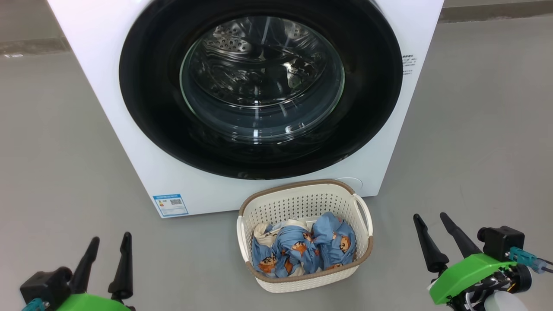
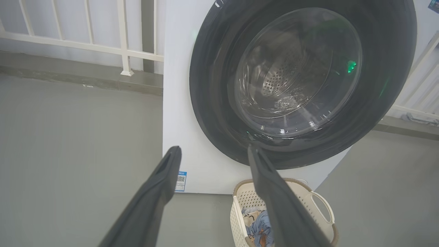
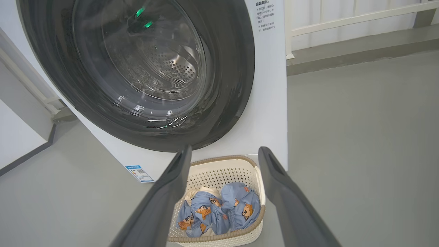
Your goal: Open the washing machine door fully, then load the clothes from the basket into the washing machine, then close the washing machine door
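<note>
Nearest the robot: left gripper [image 1: 111,236] and right gripper [image 1: 429,215], both spread wide, empty. Between them, slightly ahead: basket [image 1: 302,185], clothes [image 1: 302,250] all inside. Just behind it: washing machine [image 1: 207,194], washing machine door [image 1: 151,108] shut, well beyond both grippers. Opening, loading and closing all remain.

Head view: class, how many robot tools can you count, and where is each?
2. The left tool sits at lower left, the right tool at lower right, either side of the basket; both open and empty. None appears hidden.
</note>
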